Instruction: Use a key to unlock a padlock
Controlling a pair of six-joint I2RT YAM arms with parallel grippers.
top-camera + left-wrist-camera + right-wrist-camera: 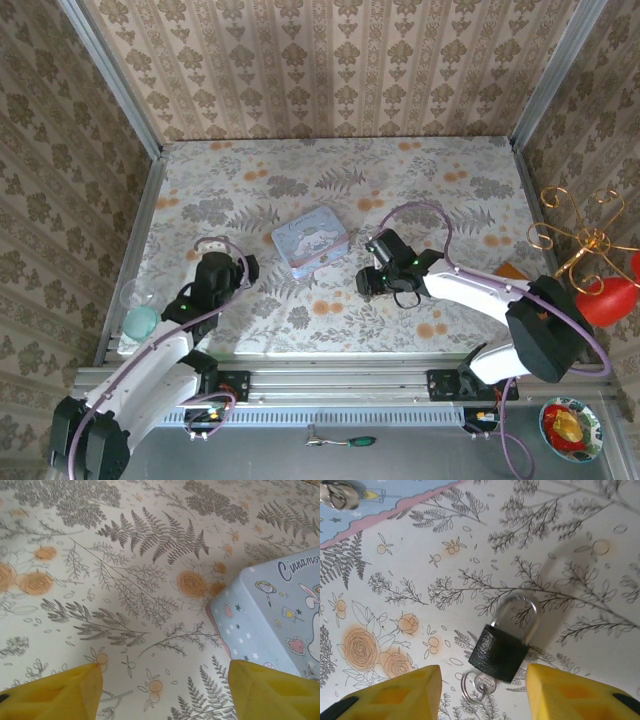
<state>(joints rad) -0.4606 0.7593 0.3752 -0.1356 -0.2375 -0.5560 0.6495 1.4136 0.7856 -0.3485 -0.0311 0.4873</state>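
Pale-blue cartoon-printed tin [310, 241], askew near the middle of the floral-patterned surface [470, 190]. Clear glass [138, 312] with something teal inside, at the left edge. Off to the right, gold wire stand [583, 236] beside a red rounded thing [608, 300]. At the near edge, patterned bowl [590, 446] and green-handled screwdriver [350, 441], well apart.

Key [483, 683]: ring and part of the head show at the base of the padlock [498, 652], the rest hidden. Pale-blue tin [270, 620]: cut off by the right edge of the left wrist view, lid lettering truncated. Yellow fingers [395, 695], right wrist view: cropped at the bottom edge.
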